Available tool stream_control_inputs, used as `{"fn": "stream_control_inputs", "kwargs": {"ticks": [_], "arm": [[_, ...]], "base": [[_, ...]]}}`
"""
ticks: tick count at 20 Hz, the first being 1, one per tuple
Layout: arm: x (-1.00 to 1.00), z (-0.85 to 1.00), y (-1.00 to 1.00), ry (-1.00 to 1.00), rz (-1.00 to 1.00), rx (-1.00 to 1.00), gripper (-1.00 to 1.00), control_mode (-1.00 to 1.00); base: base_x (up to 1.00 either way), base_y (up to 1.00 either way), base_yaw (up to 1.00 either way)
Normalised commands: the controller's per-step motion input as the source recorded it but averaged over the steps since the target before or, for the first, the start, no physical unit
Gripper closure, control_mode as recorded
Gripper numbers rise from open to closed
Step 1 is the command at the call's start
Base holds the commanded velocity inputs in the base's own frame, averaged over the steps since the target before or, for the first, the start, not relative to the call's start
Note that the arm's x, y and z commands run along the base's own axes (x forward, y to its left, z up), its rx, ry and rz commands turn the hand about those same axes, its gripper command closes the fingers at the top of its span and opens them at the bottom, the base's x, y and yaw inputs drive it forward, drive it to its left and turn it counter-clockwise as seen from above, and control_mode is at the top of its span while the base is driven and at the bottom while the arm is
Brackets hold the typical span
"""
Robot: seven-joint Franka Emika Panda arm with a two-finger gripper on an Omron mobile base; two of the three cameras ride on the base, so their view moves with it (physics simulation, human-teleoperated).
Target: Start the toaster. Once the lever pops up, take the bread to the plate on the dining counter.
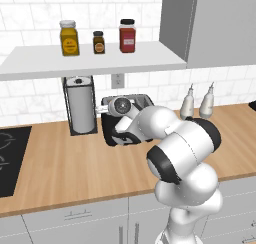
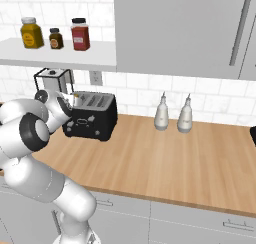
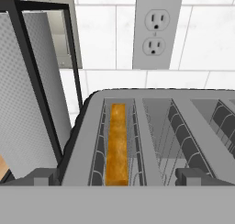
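The black toaster point(image 1: 108, 129) point(image 2: 97, 122) stands on the wall counter beside the paper-towel holder. In the hand view I look down into the slots of the toaster point(image 3: 137, 126). The bread point(image 3: 117, 145), a golden-brown slice seen edge-on, sits deep in the leftmost slot. My gripper point(image 3: 121, 177) hovers just above the toaster's near edge, open, with its dark fingertips point(image 3: 46, 177) spread wide on either side of the slots and nothing between them. The plate and the dining counter are out of view.
The paper-towel holder point(image 1: 81, 105) point(image 3: 27, 94) stands close on the toaster's left. A wall outlet point(image 3: 156, 30) is behind it. Two pale bottles point(image 1: 187, 104) point(image 2: 161, 114) stand to the right. A shelf with jars point(image 1: 70, 38) hangs overhead, and a hob point(image 1: 10, 158) lies at the far left.
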Motion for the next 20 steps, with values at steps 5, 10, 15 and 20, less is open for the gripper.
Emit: {"fn": "stream_control_inputs", "kwargs": {"ticks": [5, 10, 15, 20], "arm": [[0.0, 0.0, 0.0, 0.0, 0.0, 0.0, -1.0, -1.0], [0.0, 0.0, 0.0, 0.0, 0.0, 0.0, -1.0, -1.0], [0.0, 0.0, 0.0, 0.0, 0.0, 0.0, -1.0, -1.0], [0.0, 0.0, 0.0, 0.0, 0.0, 0.0, -1.0, -1.0]], "base": [[0.0, 0.0, 0.0], [0.0, 0.0, 0.0], [0.0, 0.0, 0.0], [0.0, 0.0, 0.0]]}}
